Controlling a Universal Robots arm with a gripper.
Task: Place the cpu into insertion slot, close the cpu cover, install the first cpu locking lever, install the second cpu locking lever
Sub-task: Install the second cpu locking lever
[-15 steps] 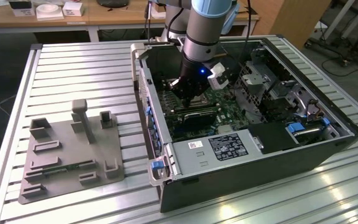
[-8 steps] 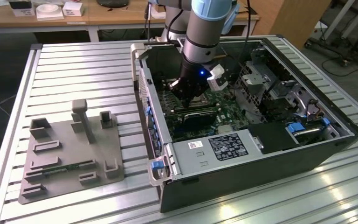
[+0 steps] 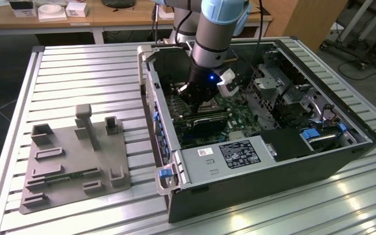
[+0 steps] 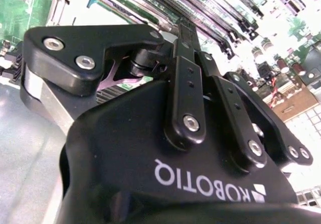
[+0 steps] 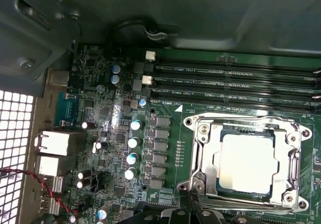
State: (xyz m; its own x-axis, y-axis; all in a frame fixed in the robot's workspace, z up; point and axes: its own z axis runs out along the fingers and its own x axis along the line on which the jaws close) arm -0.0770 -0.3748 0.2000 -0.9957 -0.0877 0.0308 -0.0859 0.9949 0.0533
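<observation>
Slatted metal bench (image 3: 83,73) with an open PC case (image 3: 344,161) on it; inside, the cpu (image 5: 249,162) sits in the insertion slot (image 5: 221,133), the cpu cover (image 5: 251,125) closed flat around it. The gripper (image 5: 193,204) hovers just beside the cover's edge, its fingers closed

black claw (image 4: 193,38) close up, long memory slots (image 4: 220,8) beyond; green circuit board (image 4: 20,5)

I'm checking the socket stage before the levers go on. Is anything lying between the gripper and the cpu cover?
Nothing visible. In the first wrist view the cpu cover lies flat around the cpu in the slot, with memory slots and board components beside it. The gripper sits right at the cover's edge, with no cable or part between them.
</observation>
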